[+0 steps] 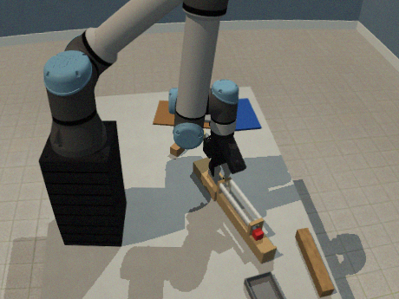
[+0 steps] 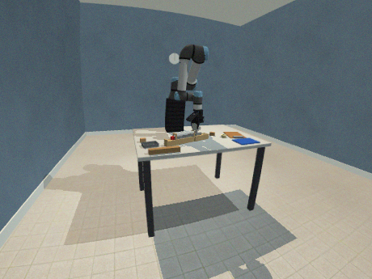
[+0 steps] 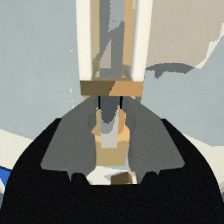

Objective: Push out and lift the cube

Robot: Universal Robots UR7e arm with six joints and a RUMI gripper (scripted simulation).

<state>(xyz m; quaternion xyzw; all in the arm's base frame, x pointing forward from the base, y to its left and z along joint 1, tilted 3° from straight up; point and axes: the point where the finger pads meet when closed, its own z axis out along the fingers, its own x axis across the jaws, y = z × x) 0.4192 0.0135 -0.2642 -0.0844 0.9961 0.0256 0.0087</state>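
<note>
A long wooden channel (image 1: 229, 209) (image 2: 187, 139) (image 3: 111, 88) lies slantwise on the white table (image 1: 143, 162). A small red cube (image 1: 258, 234) (image 2: 172, 137) sits at the channel's near end, just past the roofed part, on the short ledge before the end lip. My gripper (image 1: 218, 174) (image 2: 196, 130) (image 3: 109, 94) is over the channel's far end, outside it. It is shut on a tan push stick (image 3: 111, 147) whose pale rod runs into the channel toward the cube. The rod's tip is hidden.
A wooden plank (image 1: 314, 262) (image 2: 163, 150) lies right of the channel's near end and a grey tray (image 1: 264, 287) (image 2: 150, 144) in front of it. A small wooden block (image 1: 176, 149), an orange mat (image 1: 162, 112) and a blue mat (image 1: 248, 114) (image 2: 246, 141) lie behind. The black arm base (image 1: 82, 188) stands left.
</note>
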